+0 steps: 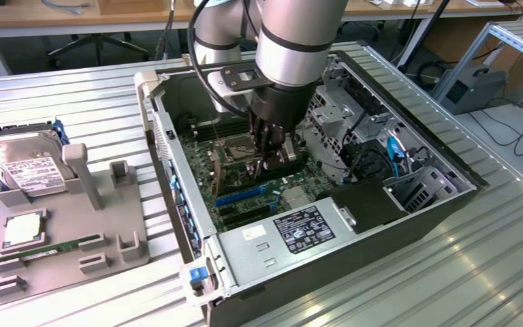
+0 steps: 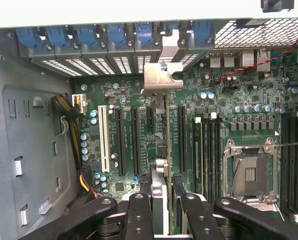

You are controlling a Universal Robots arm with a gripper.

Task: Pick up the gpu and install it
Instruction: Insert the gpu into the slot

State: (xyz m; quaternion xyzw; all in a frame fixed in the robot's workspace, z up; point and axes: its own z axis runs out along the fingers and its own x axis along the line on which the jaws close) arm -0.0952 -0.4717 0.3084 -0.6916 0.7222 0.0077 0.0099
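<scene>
Gpu (image 2: 167,150) stands on edge inside the computer case (image 1: 243,252), over a slot on the green board (image 2: 249,107). We think it is thin, stiff and easy to crack. Our pincer (image 2: 164,210) is clamped on its top edge. Case walls sit close.

The open computer case (image 1: 353,225) sits mid-frame on the bench (image 1: 80,95) in the exterior view. A holder tray (image 1: 52,252) lies at lower left, a hard drive (image 1: 27,170) on its upper end. The pincer (image 1: 269,160) reaches inside the case, over the motherboard (image 1: 243,194).
</scene>
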